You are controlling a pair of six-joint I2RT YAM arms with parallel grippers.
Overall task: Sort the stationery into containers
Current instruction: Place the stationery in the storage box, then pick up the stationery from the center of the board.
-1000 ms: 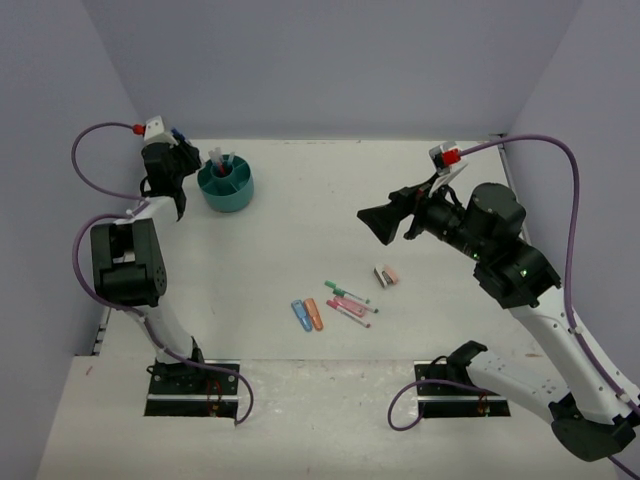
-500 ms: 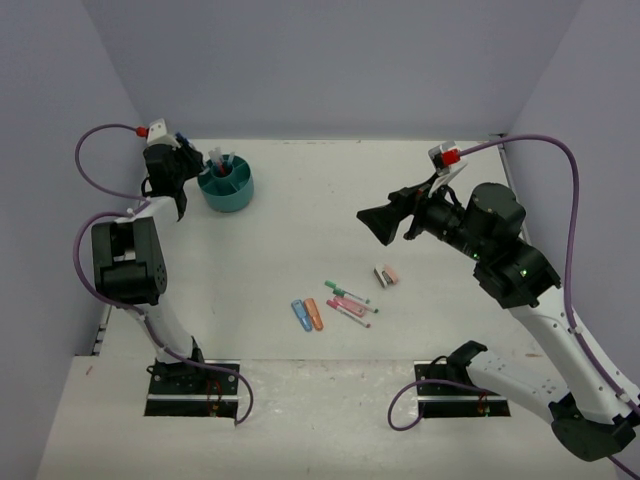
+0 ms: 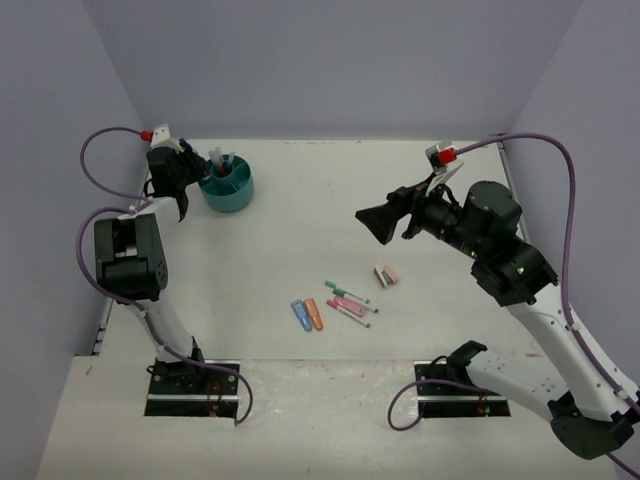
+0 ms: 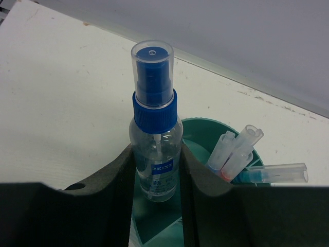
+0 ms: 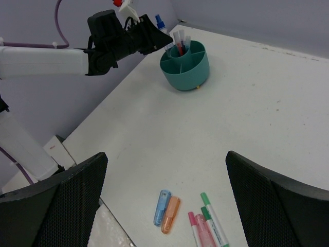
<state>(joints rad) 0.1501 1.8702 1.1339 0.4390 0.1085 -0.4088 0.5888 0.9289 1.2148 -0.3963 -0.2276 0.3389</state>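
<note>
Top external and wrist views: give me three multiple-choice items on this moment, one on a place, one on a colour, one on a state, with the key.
1. Where on the table does the teal tub stand?
A. far left
B. centre
C. near right

2. What colour is the collar of the spray bottle in the left gripper?
A. red
B. blue
C. green

3. How is the right gripper?
A. shut on a marker
B. shut on the tub
C. open, empty

Key:
1 A, the top view shows it near the far-left corner.
2 B, the left wrist view shows a blue collar.
3 C, its fingers stand wide apart with nothing between them.
</note>
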